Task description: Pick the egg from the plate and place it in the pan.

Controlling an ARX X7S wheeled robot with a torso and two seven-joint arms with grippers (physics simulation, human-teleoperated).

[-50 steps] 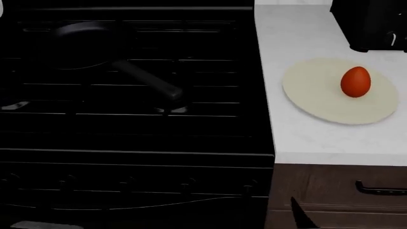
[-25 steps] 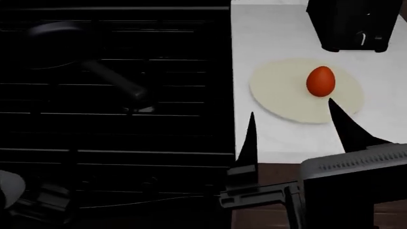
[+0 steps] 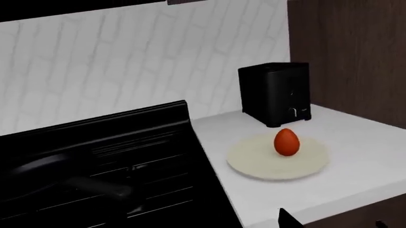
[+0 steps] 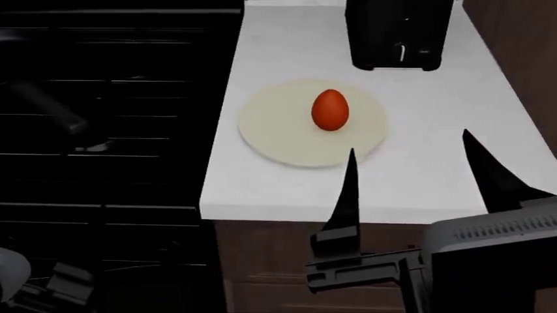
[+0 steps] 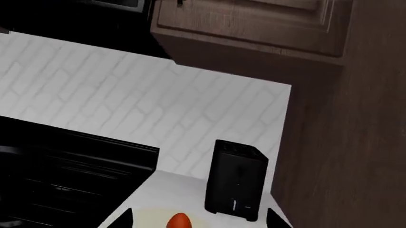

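Your right gripper point(image 4: 409, 173) has its two black fingers point(image 4: 345, 195) wide apart, with nothing between them. They point away from you over the near edge of the desk point(image 4: 418, 176). The left finger ends just at the near right rim of the plate point(image 4: 270, 134), and the right finger is further to the right, over bare white surface. In the right wrist view you see only the two fingertips at the lower edge, with the egg point(image 5: 179, 221) between them and further ahead.

The egg point(image 4: 330, 109) stands upright on the plate, a little to the far right of its middle. It is beyond the fingers and they do not touch it. The plate lies flat on the white desk, near the left edge of it. Behind the plate, at the far side of the desk, stands a black toaster point(image 4: 398, 32), apart from the plate.

To the left of the desk is the black stove point(image 4: 113, 130). From the pan only the dark handle point(image 4: 48, 107) is clear in the head view, at the far left, well apart from the plate. The left wrist view shows the pan point(image 3: 44, 164) on the stove as a dim dark shape.

Your left gripper point(image 4: 52, 287) shows only partly in the near left corner, low before the stove. I cannot tell if its fingers are apart or together.
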